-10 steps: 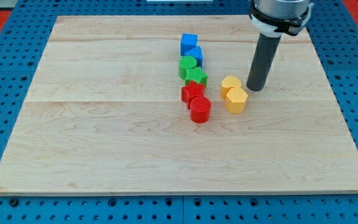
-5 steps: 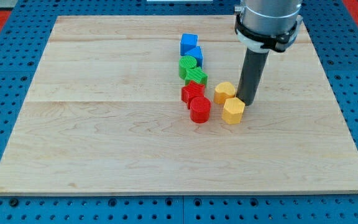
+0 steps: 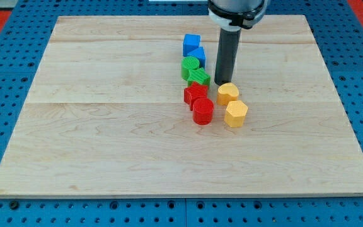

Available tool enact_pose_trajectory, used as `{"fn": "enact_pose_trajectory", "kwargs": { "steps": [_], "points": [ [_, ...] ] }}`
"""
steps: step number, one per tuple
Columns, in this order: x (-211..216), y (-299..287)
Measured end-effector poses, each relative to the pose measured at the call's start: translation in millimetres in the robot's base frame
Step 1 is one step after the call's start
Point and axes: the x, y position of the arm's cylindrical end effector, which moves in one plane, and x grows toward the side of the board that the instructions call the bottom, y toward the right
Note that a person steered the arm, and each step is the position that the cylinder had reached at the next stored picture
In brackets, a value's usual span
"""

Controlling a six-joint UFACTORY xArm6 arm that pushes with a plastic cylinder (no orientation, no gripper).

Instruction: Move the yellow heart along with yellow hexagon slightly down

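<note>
The yellow heart (image 3: 228, 93) and the yellow hexagon (image 3: 236, 113) lie touching each other right of the board's middle, the hexagon just below and right of the heart. My tip (image 3: 222, 82) stands just above the heart, at its upper left edge, close to or touching it. The tip lies between the heart and the green blocks.
Left of the yellow pair runs a column of blocks: two blue blocks (image 3: 193, 46) at the top, two green blocks (image 3: 193, 69) under them, then a red star (image 3: 196, 93) and a red cylinder (image 3: 202, 111). The wooden board (image 3: 106, 126) ends in a blue pegboard surround.
My tip pushed the two yellow blocks left and down, then moved from their right side up and left to a spot just above the heart.
</note>
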Motion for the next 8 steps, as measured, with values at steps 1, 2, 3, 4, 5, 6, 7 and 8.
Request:
{"fn": "enact_pose_trajectory", "kwargs": {
  "steps": [1, 2, 3, 4, 5, 6, 7, 8],
  "points": [
    [16.4, -0.4],
    [16.5, -0.3],
    [27.5, -0.3],
    [46.9, 1.3],
    [62.8, 11.2],
    [74.6, 17.6],
    [73.4, 17.6],
    [49.8, 24.2]
  ]
}}
